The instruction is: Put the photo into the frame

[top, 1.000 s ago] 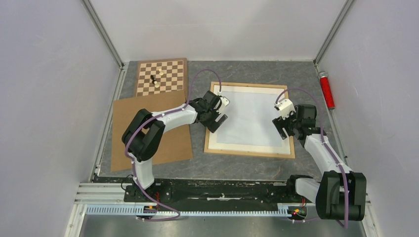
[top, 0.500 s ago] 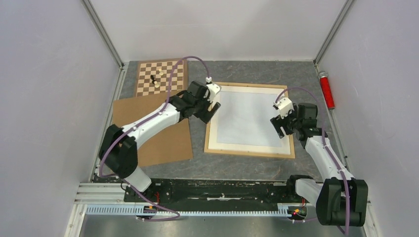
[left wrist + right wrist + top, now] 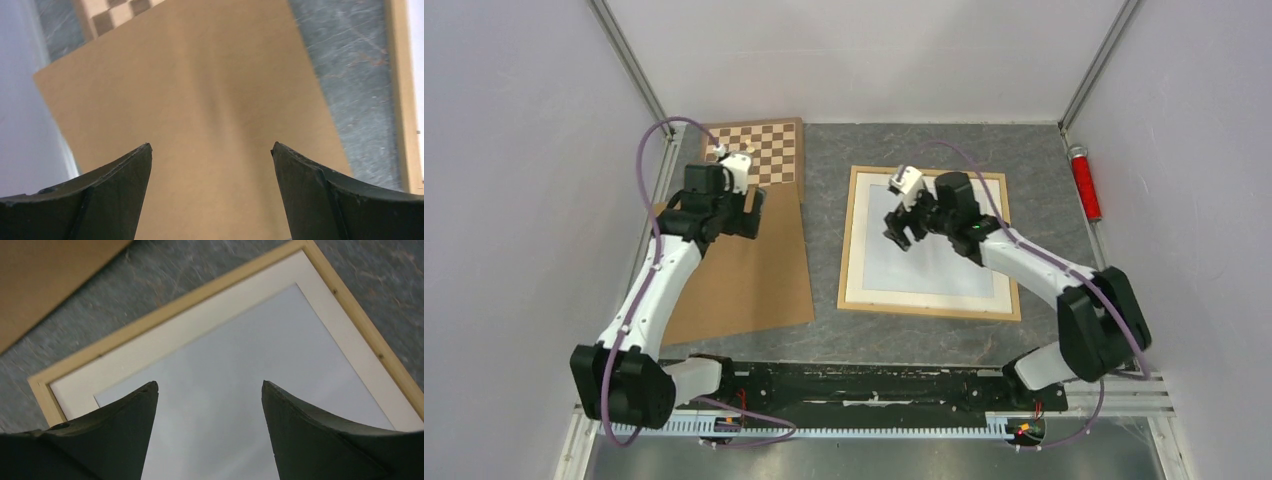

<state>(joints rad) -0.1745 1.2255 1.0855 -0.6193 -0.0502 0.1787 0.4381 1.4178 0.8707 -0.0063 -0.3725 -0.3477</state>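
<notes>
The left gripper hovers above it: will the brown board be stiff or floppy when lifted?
The brown board probably stays stiff: its edges look straight. Lying flat and thin, it may be hard to pinch.

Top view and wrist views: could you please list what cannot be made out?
Top view: the left gripper hides a corner of the chessboard.
Top view: the red cylinder is too small to identify.
Right wrist view: the right gripper covers the near part of the pale sheet in the frame.
Left wrist view: the right edge crops the frame.
</notes>
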